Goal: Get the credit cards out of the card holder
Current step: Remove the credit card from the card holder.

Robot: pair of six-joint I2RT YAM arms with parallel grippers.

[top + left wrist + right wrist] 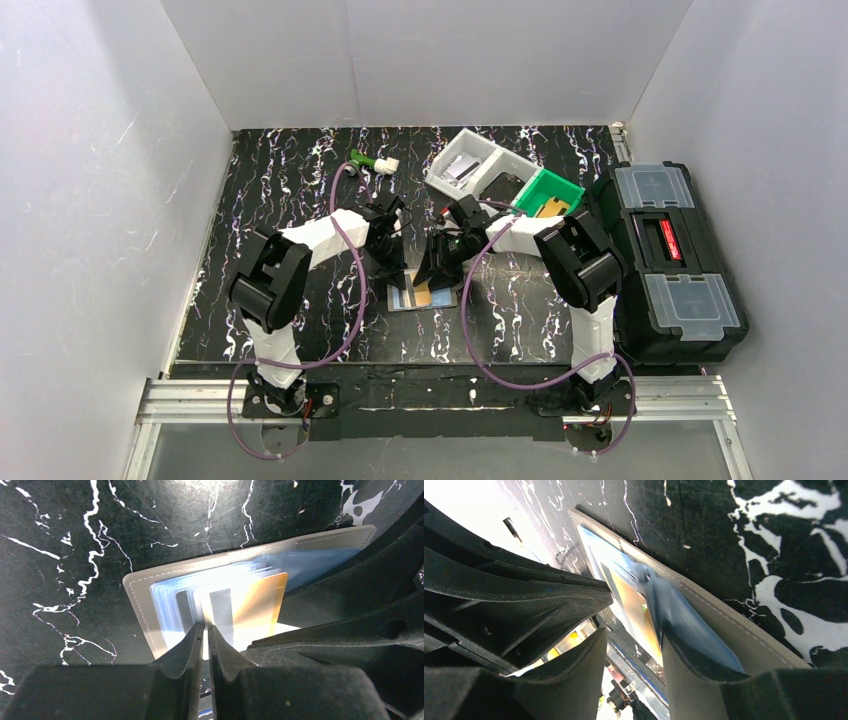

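Easing the credit cards (255,607) out of the card holder (145,595): extraction under way, none yet clear.

On the black marbled table (280,200) the card holder lay open and flat between both arms. The right gripper (634,635) stood with jaws parted, one finger pressing on the holder's blue inner face. The left gripper (206,627) was closed to a slit at the sleeve edges; whether it pinched anything could not be told. The orange-banded card (634,605) stood partly raised. No card lay free, so every removal apparently remained.
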